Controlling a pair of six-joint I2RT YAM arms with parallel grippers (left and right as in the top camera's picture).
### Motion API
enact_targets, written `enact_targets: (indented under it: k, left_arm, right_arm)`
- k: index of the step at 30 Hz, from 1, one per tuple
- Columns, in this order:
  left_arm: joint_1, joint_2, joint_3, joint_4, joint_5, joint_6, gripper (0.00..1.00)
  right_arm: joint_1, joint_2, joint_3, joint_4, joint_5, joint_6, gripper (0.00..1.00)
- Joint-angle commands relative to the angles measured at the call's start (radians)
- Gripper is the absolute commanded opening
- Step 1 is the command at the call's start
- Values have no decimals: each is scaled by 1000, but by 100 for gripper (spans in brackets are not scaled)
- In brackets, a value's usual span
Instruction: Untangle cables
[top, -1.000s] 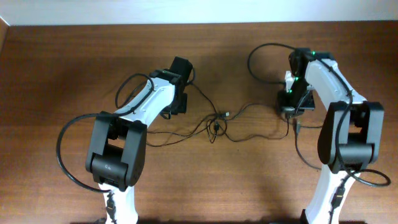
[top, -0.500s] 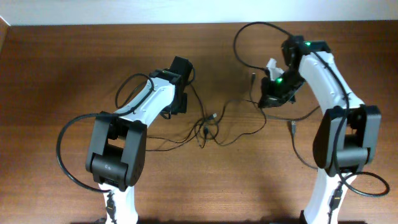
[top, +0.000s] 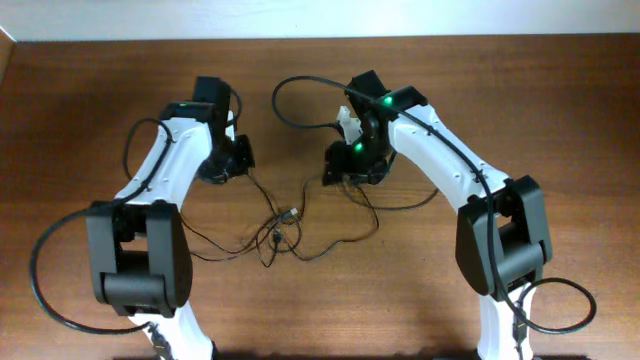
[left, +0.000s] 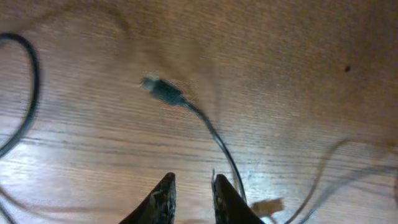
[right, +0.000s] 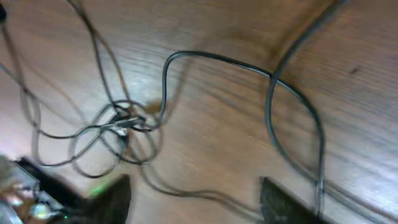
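The thin black cables lie knotted on the wooden table between the two arms, with strands trailing left and right. My left gripper hovers over the table a little to the left of the knot. Its fingers stand slightly open with nothing between them. One cable runs just outside the right fingertip and ends in a small plug. A little to the right of the knot, my right gripper is wide open above one loose strand, holding nothing. The knot shows ahead of it.
The table's far edge meets a pale wall. A thick black arm cable loops beside the right wrist, and another curves at the left of the left wrist view. Both arm bases stand at the near edge.
Both arms swung left. The right gripper went from shut on a cable to wide open. The knot slid left across the table.
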Motion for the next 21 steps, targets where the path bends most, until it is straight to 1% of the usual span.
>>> enact_targets:
  k: [1, 3, 5, 6, 9, 10, 11, 12, 13, 14, 15, 16, 17, 18, 19, 20, 21]
  left_arm:
    - [-16, -19, -33, 37, 61, 1, 22]
    - [-37, -19, -39, 58, 60, 5, 23]
    - [-59, -21, -39, 69, 64, 66, 17]
    - [-68, -26, -39, 73, 73, 90, 16]
    - [-78, -85, -39, 80, 160, 192, 21]
    - [-86, -114, -39, 89, 195, 241, 25]
    - [-108, -133, -39, 97, 230, 311, 39]
    - [-131, -134, -39, 106, 233, 335, 54]
    - [-156, -126, -39, 112, 233, 367, 57]
    - [-176, -117, -41, 113, 233, 428, 57]
    - [-193, -108, -47, 117, 233, 480, 57]
    - [-214, -98, -51, 121, 233, 513, 56]
    - [-238, -82, -52, 123, 233, 536, 55]
    - [-263, -60, -52, 132, 221, 548, 52]
    - [-282, -39, -52, 149, 190, 547, 46]
    - [-297, -17, -52, 171, 165, 547, 41]
    - [-309, 10, -52, 194, 157, 547, 40]
  right_arm:
    - [-5, 9, 6, -9, 131, 3, 78]
    - [-31, 9, 6, -33, 175, 4, 80]
    - [-73, 9, 6, -76, 174, 4, 79]
    - [-102, 9, 6, -111, 174, 8, 79]
    - [-182, 9, 6, -194, 174, 49, 79]
    - [-201, 9, 6, -202, 166, 122, 82]
    - [-212, 9, 5, -214, 120, 184, 99]
    - [-212, 9, 5, -221, 47, 187, 99]
    - [-208, 9, 5, -226, -1, 187, 99]
    - [-198, 9, 3, -227, -14, 187, 99]
    - [-189, 9, 3, -226, -10, 187, 94]
    - [-179, 9, 1, -226, -10, 209, 79]
    - [-170, 9, -9, -225, -10, 297, 75]
    - [-163, 9, -18, -217, -10, 359, 73]
    - [-157, 9, -32, -192, -10, 410, 68]
    - [-151, 9, -49, -162, -10, 452, 61]
    - [-150, 9, -65, -142, -10, 485, 53]
